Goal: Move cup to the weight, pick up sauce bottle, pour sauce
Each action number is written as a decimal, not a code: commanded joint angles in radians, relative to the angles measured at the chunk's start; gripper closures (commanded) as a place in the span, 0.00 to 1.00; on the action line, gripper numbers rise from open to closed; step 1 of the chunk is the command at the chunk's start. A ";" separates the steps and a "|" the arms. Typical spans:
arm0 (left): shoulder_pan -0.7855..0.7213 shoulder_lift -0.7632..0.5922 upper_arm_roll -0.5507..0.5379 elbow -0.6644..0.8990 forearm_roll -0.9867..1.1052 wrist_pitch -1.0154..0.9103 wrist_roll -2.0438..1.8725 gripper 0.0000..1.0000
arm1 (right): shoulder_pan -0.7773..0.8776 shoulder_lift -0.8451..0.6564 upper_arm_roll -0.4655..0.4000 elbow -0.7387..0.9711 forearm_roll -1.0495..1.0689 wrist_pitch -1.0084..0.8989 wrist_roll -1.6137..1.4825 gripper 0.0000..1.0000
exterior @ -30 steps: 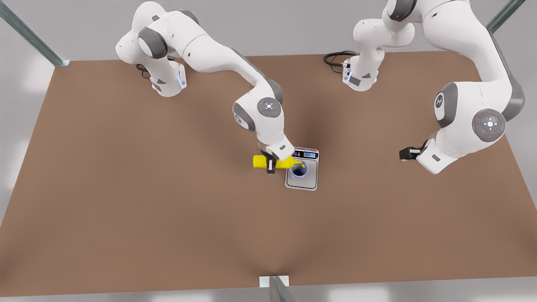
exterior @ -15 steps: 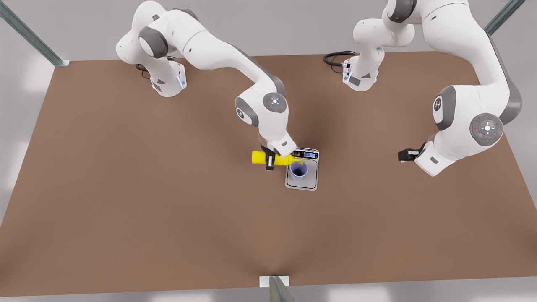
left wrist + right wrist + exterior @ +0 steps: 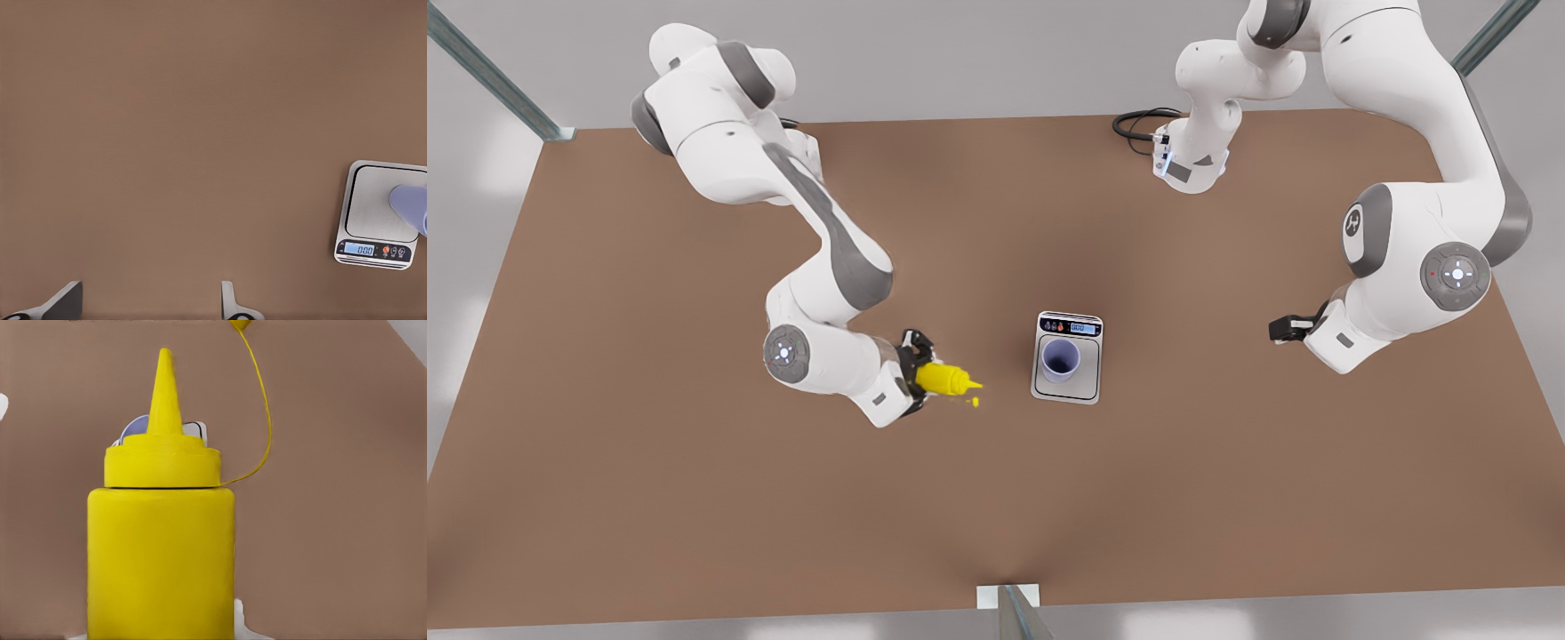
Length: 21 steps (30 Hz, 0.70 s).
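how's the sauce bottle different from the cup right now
The sauce bottle is bright yellow; the cup is pale lavender. The bottle lies sideways in the right gripper, off the weight, nozzle toward the cup; the cup stands upright on the weight's plate, ungripped. The bottle ends in a pointed nozzle; the cup is open-topped. Both are small. The left gripper waits open, apart.

We see two glossy white arms with dark grey joint bands and round grey caps carrying small lit marks. Black cables (image 3: 1138,120) coil by one base. The left gripper's fingers (image 3: 63,303) are pale grey, tapered blades.
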<state>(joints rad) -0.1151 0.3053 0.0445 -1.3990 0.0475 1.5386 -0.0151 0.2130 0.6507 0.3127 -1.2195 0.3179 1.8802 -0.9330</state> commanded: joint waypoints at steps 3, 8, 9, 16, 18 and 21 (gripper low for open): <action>0.000 0.000 0.000 0.000 0.000 0.000 0.000 0.00 | -0.060 -0.014 0.000 -0.040 0.113 -0.004 -0.110 0.48; -0.002 0.000 0.000 0.000 0.000 0.000 0.001 0.00 | -0.211 -0.042 0.013 -0.169 0.248 0.005 -0.365 0.48; -0.002 0.000 0.000 0.002 0.002 0.002 0.003 0.00 | -0.227 -0.042 0.011 -0.176 0.257 0.002 -0.411 0.48; -0.002 0.000 0.000 0.002 0.002 0.003 0.003 0.00 | -0.313 -0.028 0.009 -0.264 0.487 0.005 -0.802 0.47; -0.002 0.000 0.000 0.002 0.002 0.003 0.003 0.00 | -0.350 -0.009 0.009 -0.304 0.564 -0.001 -0.915 0.47; -0.002 0.000 0.000 0.002 0.002 0.003 0.003 0.00 | -0.408 0.020 0.009 -0.377 0.704 -0.004 -1.079 0.47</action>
<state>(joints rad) -0.1166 0.3053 0.0445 -1.3975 0.0489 1.5416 -0.0123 -0.2122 0.6843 0.3218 -1.5979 1.0313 1.8627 -2.0396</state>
